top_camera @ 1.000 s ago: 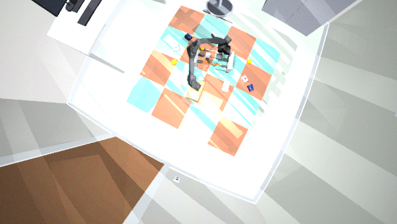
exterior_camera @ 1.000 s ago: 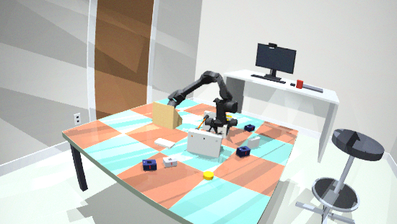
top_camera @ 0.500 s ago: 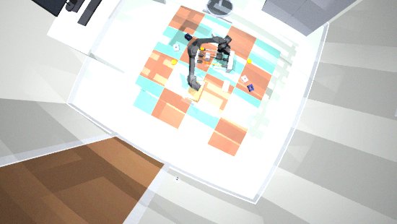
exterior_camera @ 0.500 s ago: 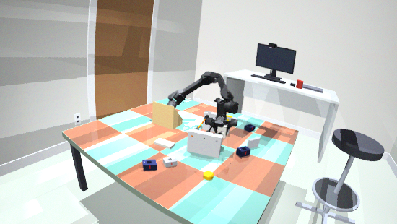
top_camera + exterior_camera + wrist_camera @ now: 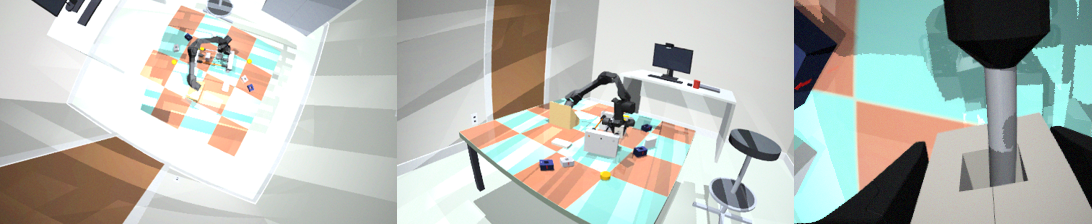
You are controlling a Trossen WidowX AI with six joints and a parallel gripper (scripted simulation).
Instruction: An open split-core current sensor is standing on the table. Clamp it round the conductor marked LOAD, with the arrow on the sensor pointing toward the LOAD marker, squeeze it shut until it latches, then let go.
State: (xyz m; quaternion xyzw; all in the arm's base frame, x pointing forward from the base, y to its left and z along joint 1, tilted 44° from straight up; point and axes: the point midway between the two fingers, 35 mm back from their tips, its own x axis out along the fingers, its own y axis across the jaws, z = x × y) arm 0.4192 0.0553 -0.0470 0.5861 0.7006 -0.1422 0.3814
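In the wrist view the light grey split-core sensor [image 5: 944, 167] sits around a grey conductor [image 5: 1000, 95], which passes through its square window. A thin seam runs from the window toward the lower edge, with its halves together there; the latch cannot be made out. My gripper [image 5: 988, 143] [image 5: 619, 132] is shut on the sensor, one black finger on each side. A black fitting covers the conductor's upper part. The conductor spans between white upright panels, the near one [image 5: 601, 143] [image 5: 231, 61] blocking part of the view. The arrow and the LOAD marker cannot be read.
An orange cable [image 5: 598, 123] runs beside the gripper between the panels. A tan wedge [image 5: 561, 115] stands near the arm's base. Navy blocks [image 5: 546, 165] [image 5: 640, 151], a small white block [image 5: 566, 161], a flat white block [image 5: 561, 143] and a yellow disc [image 5: 605, 175] lie around the panels.
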